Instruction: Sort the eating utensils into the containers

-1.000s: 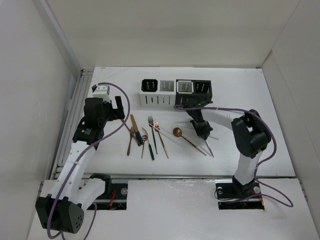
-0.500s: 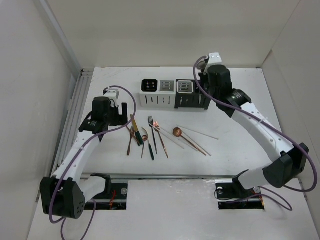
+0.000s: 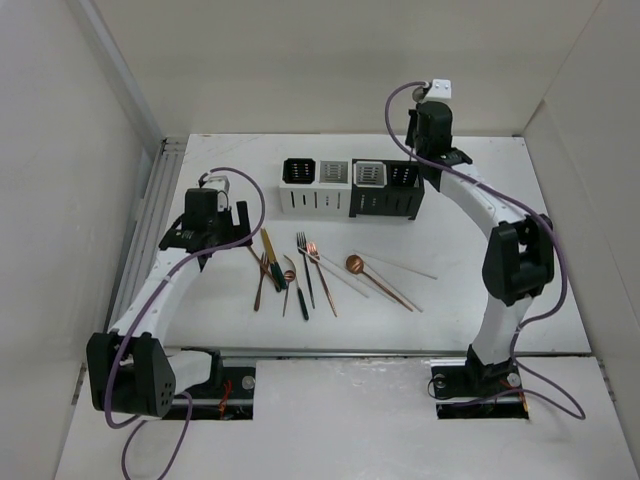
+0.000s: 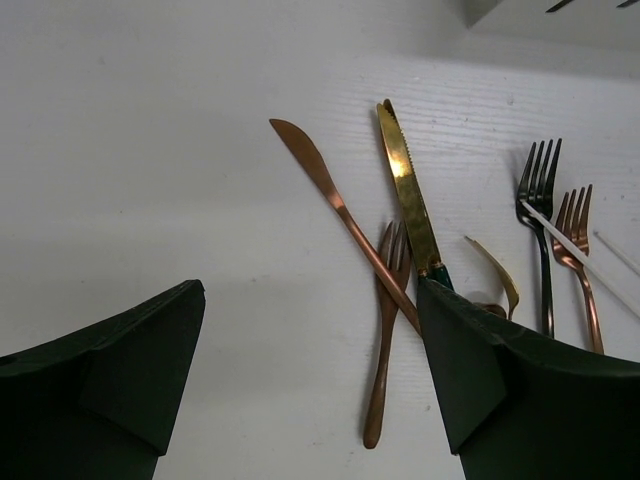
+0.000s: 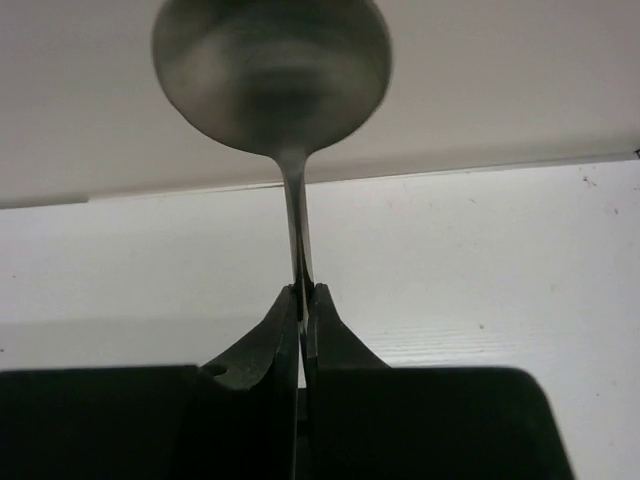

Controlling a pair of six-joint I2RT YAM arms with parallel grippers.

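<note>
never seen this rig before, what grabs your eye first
The right gripper pinches a silver spoon by its handle, up by the far wall. Mid-table lies a fan of copper, gold and dark utensils, before a row of four containers. The left gripper hangs open over its left end.

white arm links (image 3: 155, 293), black joints (image 3: 515, 262), purple cables (image 3: 259, 205), dark green wedge-shaped jaws.

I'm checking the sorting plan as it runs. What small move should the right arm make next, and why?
Probably tip and lower the right gripper toward the black end container. It is shut on the silver spoon, raised beside it, and its wrist view shows only wall and table past the spoon: not yet in a slot.
</note>
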